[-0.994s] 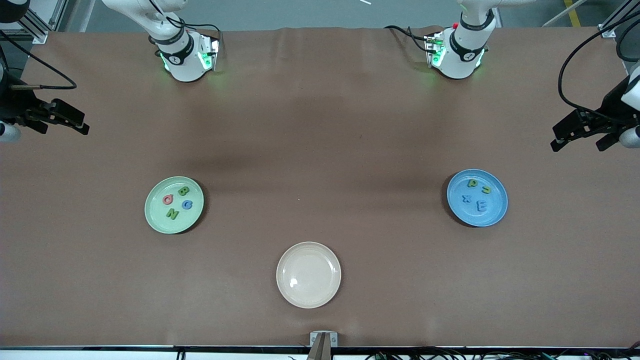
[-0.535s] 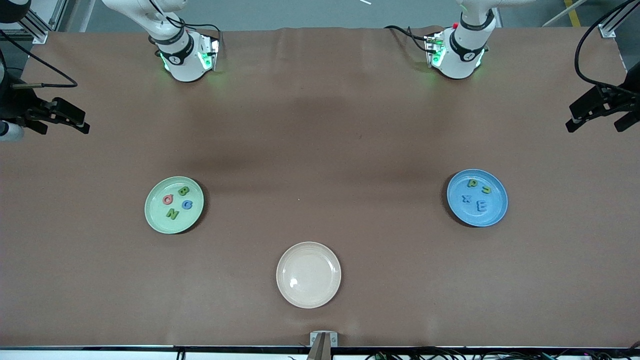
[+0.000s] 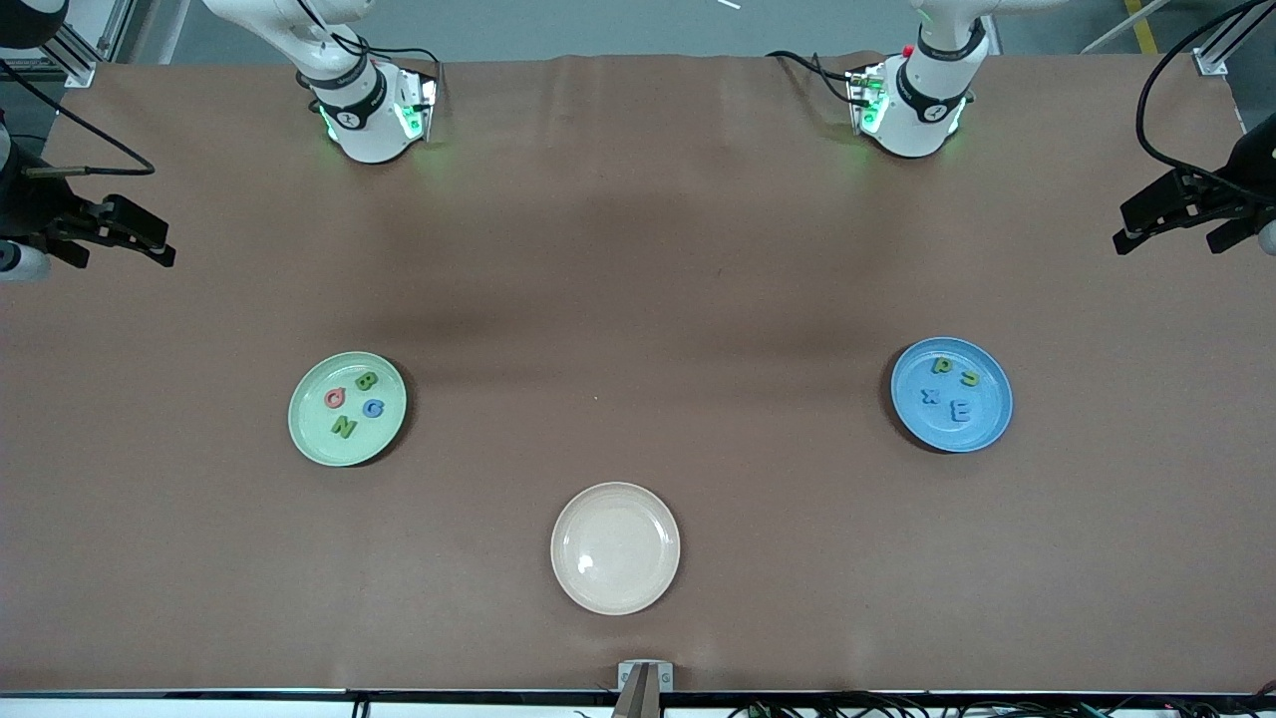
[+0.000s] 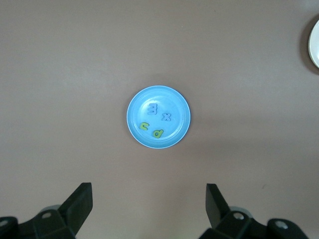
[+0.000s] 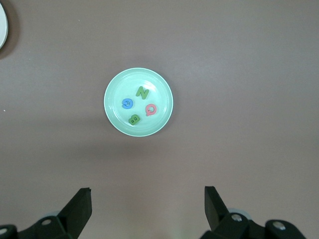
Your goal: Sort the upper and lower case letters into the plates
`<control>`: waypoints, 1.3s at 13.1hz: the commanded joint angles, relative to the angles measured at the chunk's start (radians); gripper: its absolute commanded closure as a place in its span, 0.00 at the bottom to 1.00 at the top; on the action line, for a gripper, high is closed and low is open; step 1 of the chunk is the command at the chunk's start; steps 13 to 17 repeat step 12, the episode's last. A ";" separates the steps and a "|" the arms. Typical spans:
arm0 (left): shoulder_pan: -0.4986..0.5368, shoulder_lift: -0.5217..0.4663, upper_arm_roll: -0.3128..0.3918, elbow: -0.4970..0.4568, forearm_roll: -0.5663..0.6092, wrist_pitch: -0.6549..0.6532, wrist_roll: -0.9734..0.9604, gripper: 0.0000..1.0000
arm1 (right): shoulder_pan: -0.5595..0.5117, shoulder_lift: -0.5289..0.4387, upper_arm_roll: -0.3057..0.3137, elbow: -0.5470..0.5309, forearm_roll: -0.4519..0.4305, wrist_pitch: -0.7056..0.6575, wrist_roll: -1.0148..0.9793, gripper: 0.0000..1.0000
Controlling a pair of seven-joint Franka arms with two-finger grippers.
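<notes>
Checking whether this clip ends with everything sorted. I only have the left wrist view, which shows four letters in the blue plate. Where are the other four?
Observer: All four lie in the light green plate, toward the right arm's end of the table: a pink-red letter, a green B, a blue G and a green N.
Operator: I see only the edge of a cream plate. Is anything in it?
Observer: No, the cream plate holds nothing.
Operator: And the right gripper?
Observer: The right gripper is open and empty, over the table near its own end, well away from the light green plate.
</notes>
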 commanded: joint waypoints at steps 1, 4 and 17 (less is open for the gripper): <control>0.006 0.008 -0.006 0.021 0.000 -0.005 0.020 0.00 | -0.002 -0.026 0.004 -0.024 -0.011 0.009 -0.004 0.00; 0.007 0.008 -0.006 0.021 -0.002 0.004 0.020 0.00 | -0.005 -0.026 0.004 -0.024 -0.011 0.010 -0.004 0.00; 0.009 0.008 -0.006 0.019 -0.002 0.004 0.020 0.00 | -0.002 -0.026 0.004 -0.024 -0.011 0.010 0.000 0.00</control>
